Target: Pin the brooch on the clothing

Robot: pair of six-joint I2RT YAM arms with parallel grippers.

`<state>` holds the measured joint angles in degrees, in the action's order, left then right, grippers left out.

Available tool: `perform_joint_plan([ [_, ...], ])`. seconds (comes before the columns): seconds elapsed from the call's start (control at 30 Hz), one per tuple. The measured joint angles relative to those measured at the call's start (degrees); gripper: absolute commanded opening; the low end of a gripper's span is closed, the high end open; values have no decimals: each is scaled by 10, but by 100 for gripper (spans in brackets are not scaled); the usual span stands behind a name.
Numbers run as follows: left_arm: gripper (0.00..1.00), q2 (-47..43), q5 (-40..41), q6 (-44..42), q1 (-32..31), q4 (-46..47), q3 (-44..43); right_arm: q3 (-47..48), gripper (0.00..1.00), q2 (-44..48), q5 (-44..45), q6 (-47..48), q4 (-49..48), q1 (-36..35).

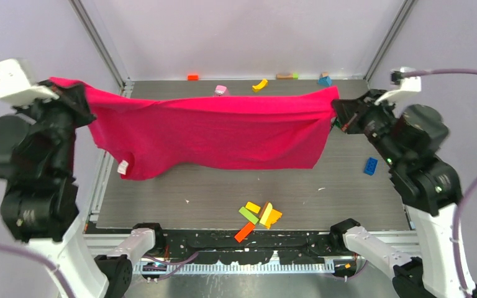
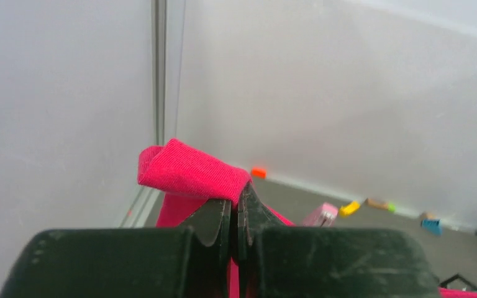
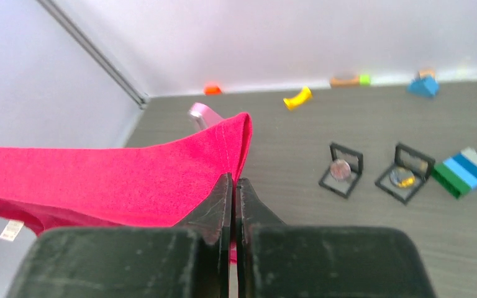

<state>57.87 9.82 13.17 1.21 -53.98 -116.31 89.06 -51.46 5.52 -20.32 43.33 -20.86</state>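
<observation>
The clothing, a crimson-pink T-shirt, hangs stretched in the air between both arms above the table. My left gripper is shut on its left end; in the left wrist view a fold of the cloth curls over the closed jaws of this gripper. My right gripper is shut on the right end, and the cloth runs leftward from that gripper. Two small black frames on the table each hold a round brooch-like piece, one pinkish and one golden. The top view hides both frames.
A cluster of coloured blocks lies near the table's front edge, and a blue brick lies at the right. Small toys line the back wall: orange, pink, yellow, blue. A blue-green-white brick sits beside the frames.
</observation>
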Motion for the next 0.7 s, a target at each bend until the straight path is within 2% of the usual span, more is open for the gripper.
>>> perform_joint_plan([
  [0.2,0,-11,-12,-30,-2,-5,-149,69,1,43,-57,30,9,0],
  [0.43,0,-8,-26,-44,-22,-8,-254,149,1,65,-77,61,22,0],
  [0.57,0,4,-38,-45,-24,-7,-274,164,1,65,-61,62,22,0],
  [0.7,0,15,-41,-48,-25,7,-236,125,1,65,-29,62,3,0],
])
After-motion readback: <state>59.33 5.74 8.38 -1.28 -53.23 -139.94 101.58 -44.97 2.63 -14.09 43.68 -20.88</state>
